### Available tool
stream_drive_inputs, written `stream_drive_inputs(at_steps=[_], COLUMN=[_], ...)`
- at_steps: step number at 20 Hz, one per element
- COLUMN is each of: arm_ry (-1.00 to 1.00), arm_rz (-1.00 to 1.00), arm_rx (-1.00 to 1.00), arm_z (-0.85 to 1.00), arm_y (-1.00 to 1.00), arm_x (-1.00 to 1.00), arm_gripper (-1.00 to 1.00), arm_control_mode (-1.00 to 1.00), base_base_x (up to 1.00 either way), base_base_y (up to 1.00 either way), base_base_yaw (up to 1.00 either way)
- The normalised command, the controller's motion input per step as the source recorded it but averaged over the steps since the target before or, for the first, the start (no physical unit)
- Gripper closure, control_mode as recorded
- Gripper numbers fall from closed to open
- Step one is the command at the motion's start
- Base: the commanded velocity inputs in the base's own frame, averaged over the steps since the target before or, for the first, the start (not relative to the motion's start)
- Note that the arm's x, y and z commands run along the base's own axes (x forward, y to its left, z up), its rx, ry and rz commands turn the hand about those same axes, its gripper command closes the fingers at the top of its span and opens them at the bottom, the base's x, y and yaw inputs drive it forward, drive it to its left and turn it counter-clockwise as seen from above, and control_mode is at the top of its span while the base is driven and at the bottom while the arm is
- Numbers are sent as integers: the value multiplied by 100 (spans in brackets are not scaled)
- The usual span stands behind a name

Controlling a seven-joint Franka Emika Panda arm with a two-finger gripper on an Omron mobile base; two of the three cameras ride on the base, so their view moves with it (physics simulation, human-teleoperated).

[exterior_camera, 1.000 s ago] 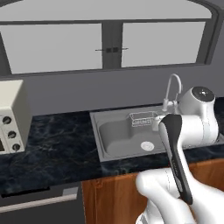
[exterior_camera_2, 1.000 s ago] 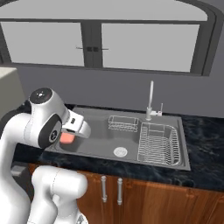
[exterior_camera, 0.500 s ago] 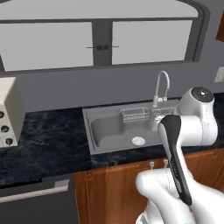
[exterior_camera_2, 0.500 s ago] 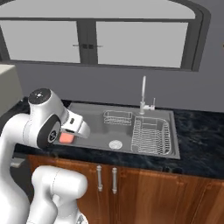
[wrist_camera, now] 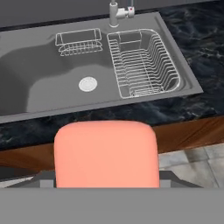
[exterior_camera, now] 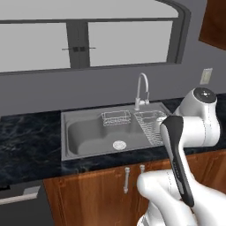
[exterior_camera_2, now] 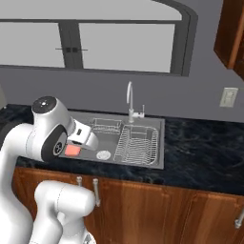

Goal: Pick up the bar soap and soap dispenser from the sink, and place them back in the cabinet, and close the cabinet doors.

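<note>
In front of the black marble counter (wrist_camera: 205,26) and its sink (wrist_camera: 39,57), our gripper (wrist_camera: 106,177) clamps the bar soap (wrist_camera: 106,153), lifted clear, we judge, for carrying to the cabinet.

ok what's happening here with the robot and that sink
The white robot arm is holding the small salmon-orange bar soap in its gripper, raised in front of the counter edge, clear of the grey metal sink. The basin holds only its wire dish rack, small wire basket and drain. A corner of a reddish-brown wooden cabinet shows up on the right wall, so the soap is not yet put away.
</note>
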Motion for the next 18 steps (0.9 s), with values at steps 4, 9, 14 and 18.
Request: stream_drive_inputs(at_steps=[4, 9, 14, 18], arm_ry=[0, 0, 0, 0], arm_rz=[0, 0, 0, 0], arm_rx=[0, 0, 0, 0], arm_z=[0, 0, 0, 0], arm_y=[0, 0, 0, 0], arm_x=[0, 0, 0, 0], arm_gripper=[100, 100, 100, 100], arm_control_mode=[100, 100, 100, 100], base_base_x=[2, 0, -22, -37], base_base_y=[-58, -54, -55, -54], base_base_yaw=[-1, -5, -3, 0])
